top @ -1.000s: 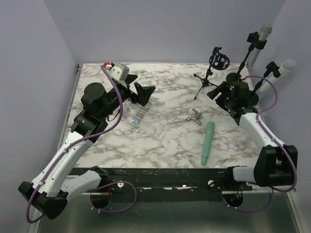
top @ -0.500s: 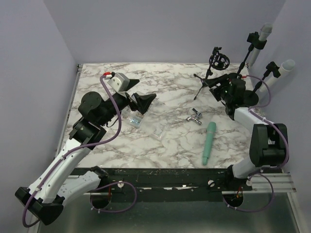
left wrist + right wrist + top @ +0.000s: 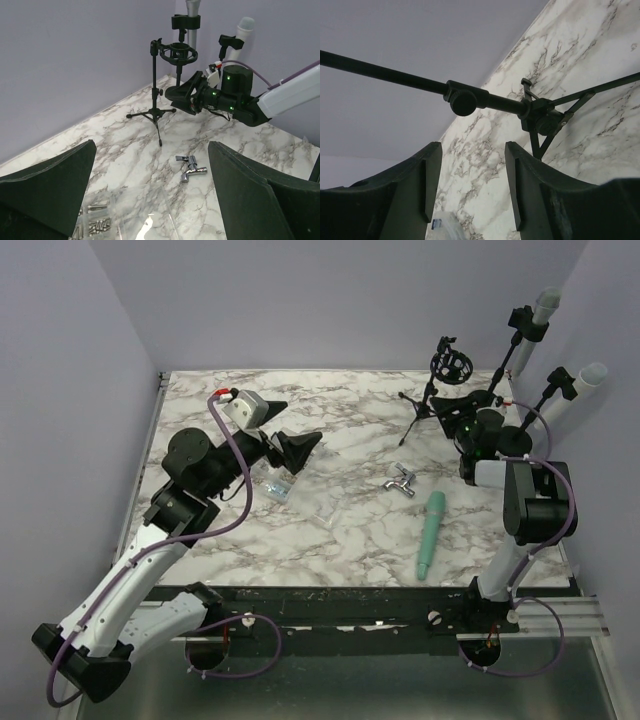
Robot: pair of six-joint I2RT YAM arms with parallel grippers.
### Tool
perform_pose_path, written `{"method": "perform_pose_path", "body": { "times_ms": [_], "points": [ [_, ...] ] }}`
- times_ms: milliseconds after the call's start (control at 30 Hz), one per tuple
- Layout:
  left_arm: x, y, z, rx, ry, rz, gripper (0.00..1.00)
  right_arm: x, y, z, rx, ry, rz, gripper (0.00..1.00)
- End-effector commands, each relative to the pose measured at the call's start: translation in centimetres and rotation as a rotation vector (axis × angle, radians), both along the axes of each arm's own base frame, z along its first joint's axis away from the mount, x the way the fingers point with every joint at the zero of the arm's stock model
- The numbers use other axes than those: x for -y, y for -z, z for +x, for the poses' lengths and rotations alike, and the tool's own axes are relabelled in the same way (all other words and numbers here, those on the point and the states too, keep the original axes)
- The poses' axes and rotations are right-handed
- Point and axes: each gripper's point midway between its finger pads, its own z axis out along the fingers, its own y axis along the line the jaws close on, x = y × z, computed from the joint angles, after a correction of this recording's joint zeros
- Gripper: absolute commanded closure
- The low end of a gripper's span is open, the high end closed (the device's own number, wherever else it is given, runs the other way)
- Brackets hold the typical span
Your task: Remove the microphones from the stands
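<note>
Two grey microphones sit clipped in stands at the back right, one tall (image 3: pixel 546 308) and one lower (image 3: pixel 590 375); both show in the left wrist view (image 3: pixel 193 6) (image 3: pixel 243 27). A tripod stand with an empty shock mount (image 3: pixel 450 362) stands in front of them. A teal microphone (image 3: pixel 430 532) lies on the marble table (image 3: pixel 340 530). My right gripper (image 3: pixel 447 406) is open and empty, close beside the empty stand's pole (image 3: pixel 420 82) and tripod hub (image 3: pixel 542 117). My left gripper (image 3: pixel 290 445) is open and empty above a box of screws (image 3: pixel 280 480).
A chrome tap (image 3: pixel 400 480) lies mid-table, also in the left wrist view (image 3: pixel 190 167). The screw box (image 3: pixel 97 220) lies under my left fingers (image 3: pixel 50 185). Purple walls close the back and sides. The right arm's elbow (image 3: pixel 535 505) stands folded up near the right edge.
The right arm has folded upward and its gripper has moved back, closer to the empty tripod stand. The left gripper shifted slightly right, then held still.
</note>
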Motion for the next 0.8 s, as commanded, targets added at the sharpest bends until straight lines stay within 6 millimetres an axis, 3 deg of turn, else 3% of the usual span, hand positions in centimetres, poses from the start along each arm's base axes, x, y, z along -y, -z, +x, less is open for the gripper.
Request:
{"method": "perform_pose_path", "body": {
  "times_ms": [0, 167, 433, 767],
  "points": [
    [0.9, 0.0, -0.1, 0.0, 0.04, -0.006, 0.02, 0.8, -1.6, 1.3, 0.12, 0.012, -0.015, 0.41],
    [1.2, 0.3, 0.1, -0.013, 0.049, -0.006, 0.02, 1.2, -0.9, 2.2, 0.138, 0.005, -0.046, 0.42],
    [2.0, 1.1, 0.3, -0.044, 0.079, -0.001, 0.02, 2.2, -1.6, 3.4, 0.195, -0.004, -0.004, 0.48],
    [1.9, 1.5, 0.8, -0.048, 0.06, 0.012, 0.02, 1.3, -1.7, 4.9, 0.214, -0.078, 0.002, 0.47]
  ]
}}
